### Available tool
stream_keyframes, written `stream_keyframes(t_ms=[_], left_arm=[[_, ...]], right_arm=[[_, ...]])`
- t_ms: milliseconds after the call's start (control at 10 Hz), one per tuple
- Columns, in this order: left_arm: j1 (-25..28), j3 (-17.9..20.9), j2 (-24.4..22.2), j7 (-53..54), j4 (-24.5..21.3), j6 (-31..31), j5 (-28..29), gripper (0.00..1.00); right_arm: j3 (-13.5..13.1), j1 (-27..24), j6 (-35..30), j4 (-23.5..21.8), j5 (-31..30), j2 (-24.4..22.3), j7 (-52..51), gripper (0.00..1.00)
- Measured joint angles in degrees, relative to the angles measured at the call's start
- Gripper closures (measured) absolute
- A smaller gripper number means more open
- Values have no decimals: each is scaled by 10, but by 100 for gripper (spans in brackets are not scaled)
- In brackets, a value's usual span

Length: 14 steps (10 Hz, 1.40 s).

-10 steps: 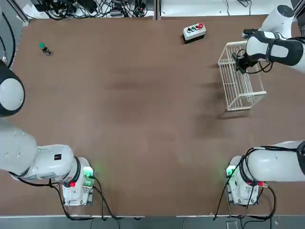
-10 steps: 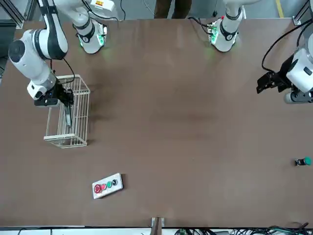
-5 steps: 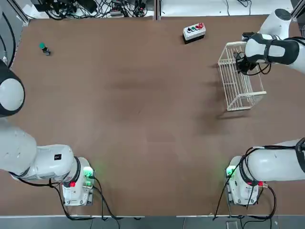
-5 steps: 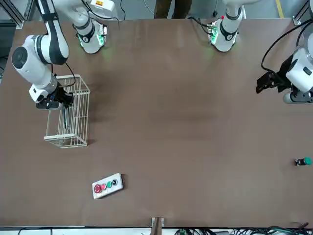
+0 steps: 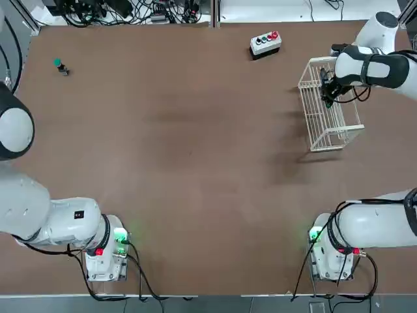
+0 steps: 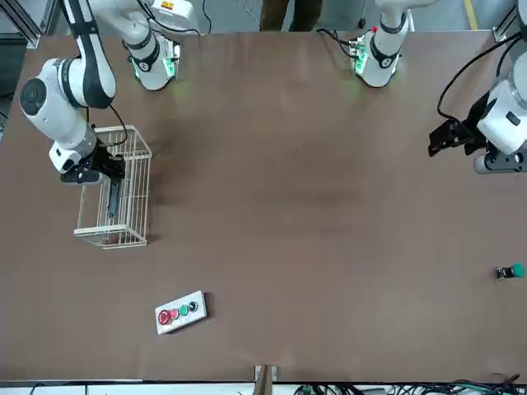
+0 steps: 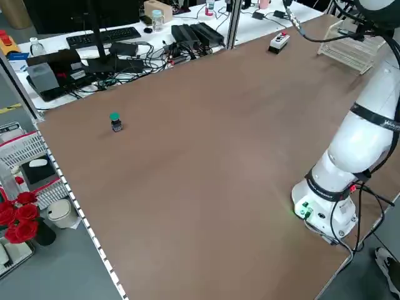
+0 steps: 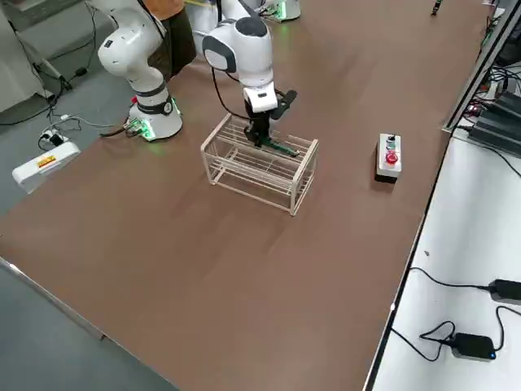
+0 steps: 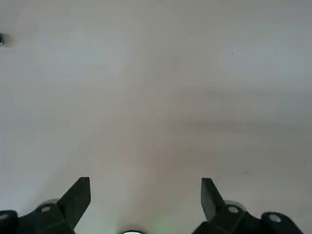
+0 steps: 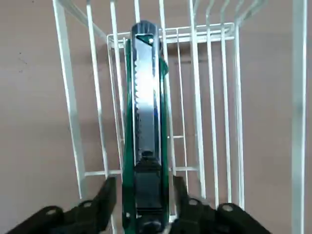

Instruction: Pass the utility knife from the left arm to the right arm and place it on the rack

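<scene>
Top view: the right gripper [image 5: 325, 89] hangs over the far end of the white wire rack [image 5: 343, 134] at the table's far right, beside a grey button box [image 5: 266, 43]. A small green-topped object [image 5: 60, 64] sits at the far left of the brown table [image 5: 189, 163].

Front view: the utility knife [image 6: 112, 196] lies along the rack [image 6: 132, 239], with the right gripper [image 6: 107, 167] at its far end. The left gripper [image 6: 443, 139] hangs above bare table, well apart from the rack.

Right side view: the right gripper [image 8: 259, 130] reaches down into the rack [image 8: 244, 181], and the knife [image 8: 282, 147] rests across its top bars.

Left wrist view: the left gripper [image 9: 145, 195] has its fingers [image 9: 78, 194] spread wide, with nothing between them.

Right wrist view: the right gripper [image 10: 142, 192] has its fingers [image 10: 106, 194] set on either side of the green and silver utility knife [image 10: 145, 122]. Whether they are clenching it or have released it cannot be told.
</scene>
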Motion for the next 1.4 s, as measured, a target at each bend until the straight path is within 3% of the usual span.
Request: stream_keyframes(t_ms=[200, 500, 700, 1000, 1300, 1400], left_arm=[[1, 0, 0, 0, 0, 0, 0, 0], [2, 0, 0, 0, 10, 0, 0, 0], [2, 0, 0, 1, 12, 0, 0, 0], [2, 0, -3, 46, 15, 0, 6, 0], [2, 0, -4, 55, 16, 0, 16, 0], [2, 0, -4, 56, 16, 0, 16, 0]], right_arm=[[0, 3, -8, 4, 0, -3, -4, 32], [0, 4, -84, 48, 0, -35, -13, 23], [1, 4, -191, 126, 0, -59, -15, 0], [3, 5, -339, 278, 0, -66, -15, 0], [9, 0, -392, 386, 0, -46, -14, 0], [25, -16, -411, 421, 0, -30, -14, 0]])
